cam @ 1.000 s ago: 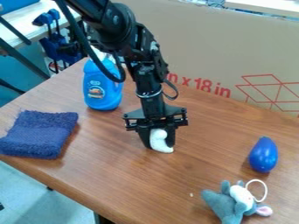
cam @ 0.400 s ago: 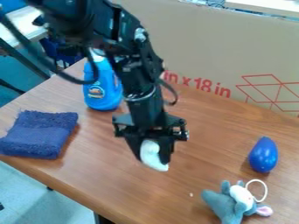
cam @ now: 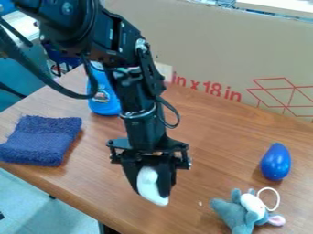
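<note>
Camera view, going left to right: a folded dark blue cloth point(cam: 41, 139) lies by the near edge of the table point(cam: 211, 137), and I'd keep that edge in mind, since it slants down toward the gripper's side. Next is a blue bottle point(cam: 104, 98), partly behind the arm. The gripper point(cam: 151, 188) hangs over the near part of the wood, closed on a white thing point(cam: 148, 183), one finger on either side, its rounded lower end poking out below. It looks light and perhaps smooth (I can't tell whether it's soft or stiff), so I'd take it round the middle, with a mild squeeze in case it slips. Bare wood runs from there to a grey plush mouse point(cam: 241, 215), whose white loop could snag. Past it sits a blue egg, point(cam: 276, 162) likely to roll if nudged; cardboard point(cam: 226, 50) walls the far side.
</note>
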Controlling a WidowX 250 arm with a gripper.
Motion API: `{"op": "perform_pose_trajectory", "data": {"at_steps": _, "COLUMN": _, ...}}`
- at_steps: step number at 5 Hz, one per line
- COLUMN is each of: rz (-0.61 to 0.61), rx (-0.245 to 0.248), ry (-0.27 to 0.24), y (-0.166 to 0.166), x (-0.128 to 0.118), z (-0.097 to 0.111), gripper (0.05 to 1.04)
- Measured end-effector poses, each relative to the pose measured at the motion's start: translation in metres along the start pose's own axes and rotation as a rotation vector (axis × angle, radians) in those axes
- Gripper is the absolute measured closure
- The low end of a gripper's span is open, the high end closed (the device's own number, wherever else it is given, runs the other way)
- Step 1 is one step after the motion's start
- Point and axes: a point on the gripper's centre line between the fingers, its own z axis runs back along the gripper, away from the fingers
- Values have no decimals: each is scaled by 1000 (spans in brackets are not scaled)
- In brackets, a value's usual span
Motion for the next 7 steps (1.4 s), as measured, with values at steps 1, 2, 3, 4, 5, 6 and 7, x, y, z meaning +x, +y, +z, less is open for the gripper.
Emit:
{"op": "perform_pose_trajectory", "data": {"at_steps": 1, "rz": 4, "rx": 3, "ry": 66, "y": 5, "x": -1, "z": -17, "gripper": 519}}
{"op": "perform_pose_trajectory", "data": {"at_steps": 2, "rz": 6, "rx": 9, "ry": 77, "y": 7, "x": -1, "z": -22, "gripper": 519}}
{"op": "perform_pose_trajectory", "data": {"at_steps": 3, "rz": -7, "rx": 14, "ry": 97, "y": 14, "x": 0, "z": -29, "gripper": 425}}
{"op": "perform_pose_trajectory", "data": {"at_steps": 4, "rz": -11, "rx": -12, "ry": 72, "y": 17, "x": 1, "z": -31, "gripper": 173}}
{"op": "perform_pose_trajectory", "data": {"at_steps": 5, "rz": -35, "rx": -13, "ry": 0, "y": 13, "x": 6, "z": -21, "gripper": 69}}
{"op": "perform_pose_trajectory", "data": {"at_steps": 6, "rz": -86, "rx": 14, "ry": -94, "y": 6, "x": 7, "z": -2, "gripper": 73}}
{"op": "perform_pose_trajectory", "data": {"at_steps": 7, "rz": -156, "rx": 82, "ry": -166, "y": -4, "x": 1, "z": 24, "gripper": 77}}
